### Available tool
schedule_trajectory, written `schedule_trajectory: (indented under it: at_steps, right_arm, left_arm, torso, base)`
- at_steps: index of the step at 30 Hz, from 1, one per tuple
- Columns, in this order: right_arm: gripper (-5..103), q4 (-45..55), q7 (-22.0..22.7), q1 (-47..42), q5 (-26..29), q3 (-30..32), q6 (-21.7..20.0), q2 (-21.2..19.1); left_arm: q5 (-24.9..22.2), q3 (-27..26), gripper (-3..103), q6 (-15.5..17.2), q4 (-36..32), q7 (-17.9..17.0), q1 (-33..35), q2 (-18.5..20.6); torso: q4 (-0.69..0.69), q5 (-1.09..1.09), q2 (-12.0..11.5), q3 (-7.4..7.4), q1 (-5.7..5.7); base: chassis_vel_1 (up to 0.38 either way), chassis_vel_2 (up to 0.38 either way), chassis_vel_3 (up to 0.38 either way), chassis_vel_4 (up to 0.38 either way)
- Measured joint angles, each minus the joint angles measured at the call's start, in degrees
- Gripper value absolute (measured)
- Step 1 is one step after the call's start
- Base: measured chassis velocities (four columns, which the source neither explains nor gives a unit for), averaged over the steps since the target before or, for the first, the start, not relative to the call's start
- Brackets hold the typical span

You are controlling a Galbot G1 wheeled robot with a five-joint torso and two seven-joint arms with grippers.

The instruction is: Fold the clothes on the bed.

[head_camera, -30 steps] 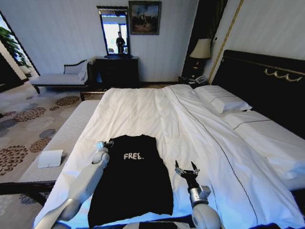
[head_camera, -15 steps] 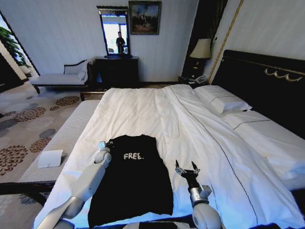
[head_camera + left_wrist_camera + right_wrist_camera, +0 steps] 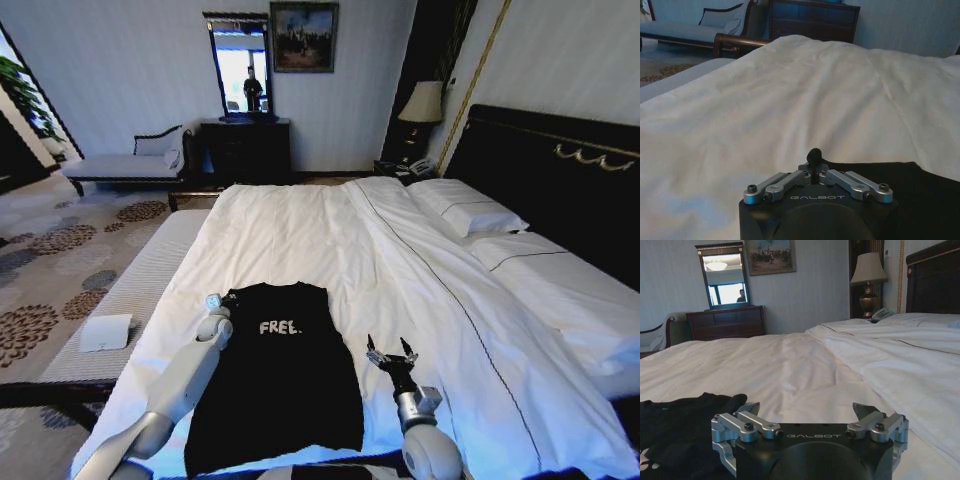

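One black sleeveless shirt of soft fabric (image 3: 275,375) lies flat on the large double bed with white sheets (image 3: 400,270), near the foot edge closest to the robot. Its long axis runs from that near edge toward the far side of the bed, collar end pointing away, with white "FREE" lettering (image 3: 279,327) across the chest. It looks still unfolded, spread out at full width, its sides fairly straight and its surface smooth and matte against the softly creased bedding.

At the shirt's far left corner sits the left gripper (image 3: 215,303), resting low on the sheet just at the fabric's edge; in the left wrist view the left gripper (image 3: 813,156) has its jaws clenched together, the tip meeting the black cloth's edge, though whether any cloth is pinched cannot be told. Compared with a second ago, it has crept very slightly.

Right of the shirt, clear of the cloth, the right gripper (image 3: 392,353) hovers above the white sheet with jaws released and spread wide; it has hardly shifted. A dark, nearly black headboard (image 3: 550,170) rises at the far right.
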Motion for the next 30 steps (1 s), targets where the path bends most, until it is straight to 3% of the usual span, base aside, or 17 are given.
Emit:
schedule_trajectory:
  at_steps: [4, 7, 8, 11, 15, 25, 30]
  right_arm:
    - [100, -0.04, 0.62, 1.58, 2.98, 0.09, -1.2, -0.89]
    - [100, -2.15, 2.36, 12.72, 17.86, -1.06, -8.45, -8.01]
    - [100, -2.15, 2.36, 12.72, 17.86, -1.06, -8.45, -8.01]
    - [100, -6.91, 1.76, 21.79, 28.0, -4.69, -12.58, -11.36]
    - [100, -12.65, 0.64, 30.81, 32.57, -8.53, -13.89, -12.57]
    - [100, -28.42, -5.38, 46.51, 38.19, -17.42, -17.03, -10.22]
    - [100, -35.02, -6.82, 52.32, 40.5, -18.12, -18.52, -4.27]
  left_arm:
    - [-0.35, 0.02, 2, -0.08, -0.92, -0.08, 0.41, 0.47]
    - [-1.83, -0.42, 2, -0.76, -2.65, -0.14, 1.46, 1.39]
    - [-1.83, -0.42, 2, -0.76, -2.65, -0.14, 1.46, 1.39]
    - [-2.57, -0.49, 2, -1.16, -3.65, -0.14, 2.22, 1.44]
    - [-2.96, -0.48, 2, -1.26, -4.7, -0.15, 2.82, 1.58]
    - [-3.24, -0.52, 2, -1.85, -4.71, -0.18, 3.26, 1.46]
    - [-3.52, -0.66, 2, -2.12, -5.05, -0.2, 3.56, 1.39]
  torso:
    - [-0.01, 0.0, 0.0, 0.0, 0.0]
    - [0.01, 0.0, 0.0, 0.0, 0.0]
    - [0.01, 0.0, 0.0, 0.0, 0.0]
    - [0.0, 0.0, 0.0, 0.01, 0.0]
    - [0.02, 0.0, 0.0, 0.01, 0.01]
    - [0.0, -0.01, 0.0, 0.01, 0.01]
    - [0.0, -0.01, -0.01, 0.01, 0.01]
  base:
    - [0.0, 0.0, 0.0, 0.0]
    - [0.0, 0.0, 0.0, 0.0]
    - [0.0, 0.0, 0.0, 0.0]
    - [0.0, 0.0, 0.0, 0.0]
    - [0.0, 0.0, 0.0, 0.0]
    - [0.0, 0.0, 0.0, 0.0]
    - [0.0, 0.0, 0.0, 0.0]
